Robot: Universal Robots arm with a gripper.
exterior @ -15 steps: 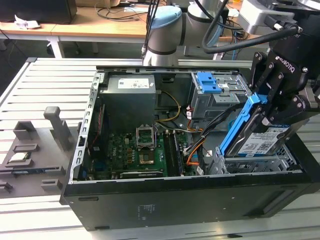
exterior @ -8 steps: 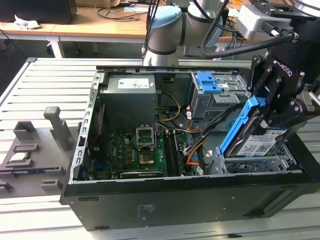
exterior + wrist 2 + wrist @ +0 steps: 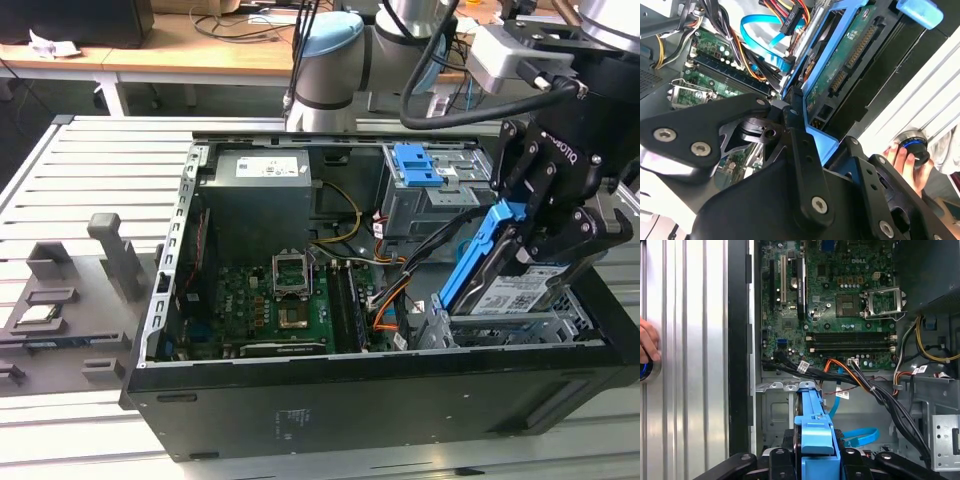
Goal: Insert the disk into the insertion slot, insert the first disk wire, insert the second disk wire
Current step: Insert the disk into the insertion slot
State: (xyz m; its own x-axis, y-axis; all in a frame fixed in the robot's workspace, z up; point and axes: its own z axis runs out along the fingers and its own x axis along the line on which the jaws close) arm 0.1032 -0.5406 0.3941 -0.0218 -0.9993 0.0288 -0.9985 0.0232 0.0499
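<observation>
The pincer (image 3: 527,243) is clamped on the disk (image 3: 512,292), with its fingers pressing on the two sides of the blue frame (image 3: 478,255) that wraps the disk. The disk hangs tilted under the pincer, and its lower end is at the mouth of the slot (image 3: 530,320), the low grey cage straight below. It is not yet seated, and whether it touches the cage wall cannot be told. The second wrist view shows the disk's bare circuit board (image 3: 845,55) facing out. The disk looks stiff and dense for its size and would probably be hurt by a knock or a twist. The plastic frame edges seem the right place to hold it, well off the board and its connector. The fit looks close, so a skewed disk would likely jam against the perforated walls. Beyond the pincer, toward the motherboard (image 3: 270,310), the red, orange and black wire bundle (image 3: 840,365) and the light-blue cable (image 3: 862,434) both lie loose and unplugged. Both look soft and springy, so they would be better taken by their hard plugs than by the cord. Off to the pincer's side, outside the case (image 3: 300,420), a person's hand (image 3: 647,345) rests on a round button.
</observation>
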